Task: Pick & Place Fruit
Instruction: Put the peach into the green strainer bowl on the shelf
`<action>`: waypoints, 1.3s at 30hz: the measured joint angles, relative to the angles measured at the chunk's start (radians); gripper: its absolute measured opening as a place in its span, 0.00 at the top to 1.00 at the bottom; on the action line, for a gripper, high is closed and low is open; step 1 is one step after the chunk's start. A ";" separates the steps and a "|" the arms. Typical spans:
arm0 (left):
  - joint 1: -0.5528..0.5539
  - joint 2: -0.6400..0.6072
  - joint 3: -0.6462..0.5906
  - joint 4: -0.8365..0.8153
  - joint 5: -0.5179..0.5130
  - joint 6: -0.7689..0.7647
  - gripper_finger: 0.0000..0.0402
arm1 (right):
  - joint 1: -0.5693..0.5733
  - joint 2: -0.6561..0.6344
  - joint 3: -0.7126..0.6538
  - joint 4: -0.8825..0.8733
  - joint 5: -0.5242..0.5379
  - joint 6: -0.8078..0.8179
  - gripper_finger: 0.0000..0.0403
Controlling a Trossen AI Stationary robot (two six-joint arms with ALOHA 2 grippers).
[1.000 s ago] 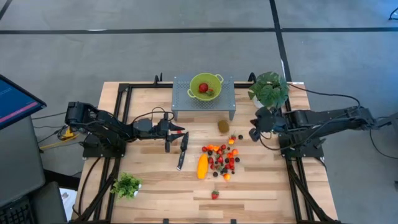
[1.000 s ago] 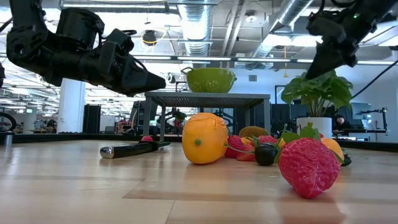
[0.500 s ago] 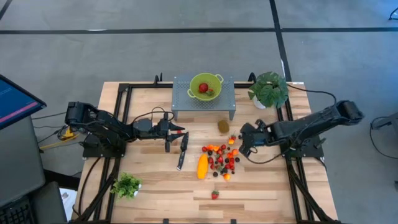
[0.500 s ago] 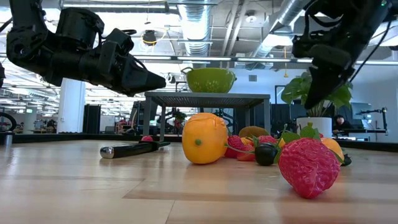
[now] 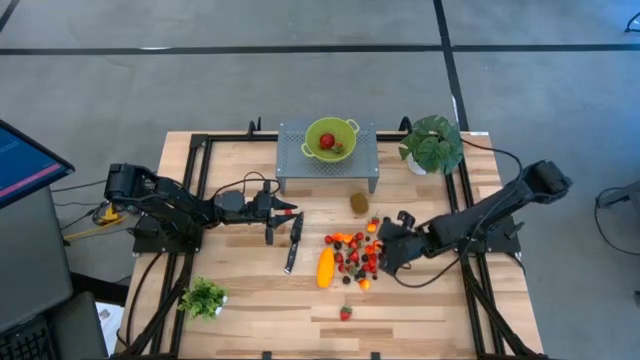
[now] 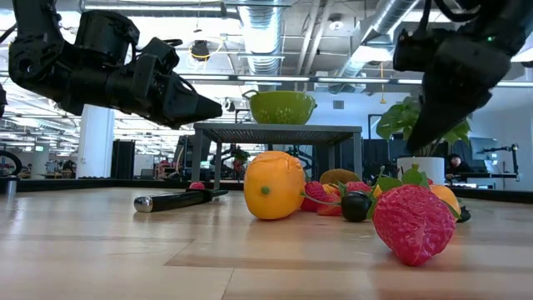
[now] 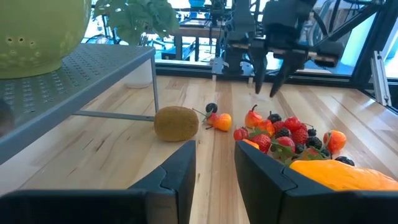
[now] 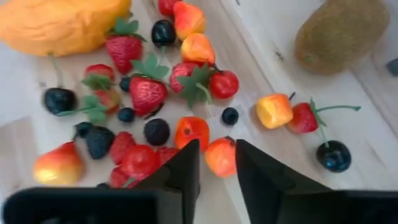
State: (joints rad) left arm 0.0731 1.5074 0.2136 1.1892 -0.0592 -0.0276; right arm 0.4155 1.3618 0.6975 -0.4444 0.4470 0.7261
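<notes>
Pale wooden surface [image 5: 250, 300] carries the heap of small toy fruit [image 5: 358, 255], red, orange and dark, near its middle, toward the right edge. Directly under the right pincer [image 8: 216, 163], whose fingers stand a little apart around nothing, lies a small orange round fruit [image 8: 219, 155]. This arm is much nearer than the left pincer [image 5: 270, 212], which waits narrowly open near the black-handled knife [image 5: 292, 243]. Toward the far edge, a green plastic colander [image 5: 330, 138] on the grey perforated stand [image 5: 290, 160] already holds two red fruits [image 5: 327, 141].
</notes>
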 joint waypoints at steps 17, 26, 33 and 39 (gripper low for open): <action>0.000 0.000 0.000 0.002 0.003 0.000 0.74 | -0.033 0.149 0.000 0.074 0.011 -0.022 0.68; 0.000 0.000 0.000 0.002 -0.001 0.000 0.74 | -0.042 0.149 0.000 0.075 0.010 -0.019 0.77; 0.000 0.000 0.000 0.002 -0.001 0.000 0.74 | -0.051 0.149 0.000 0.054 0.000 -0.018 0.80; 0.000 0.000 0.000 0.002 -0.001 0.000 0.74 | -0.050 0.149 0.000 0.048 -0.001 -0.018 0.85</action>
State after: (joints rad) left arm 0.0731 1.5074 0.2138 1.1912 -0.0601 -0.0273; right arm 0.3660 1.5112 0.6979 -0.3960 0.4458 0.7077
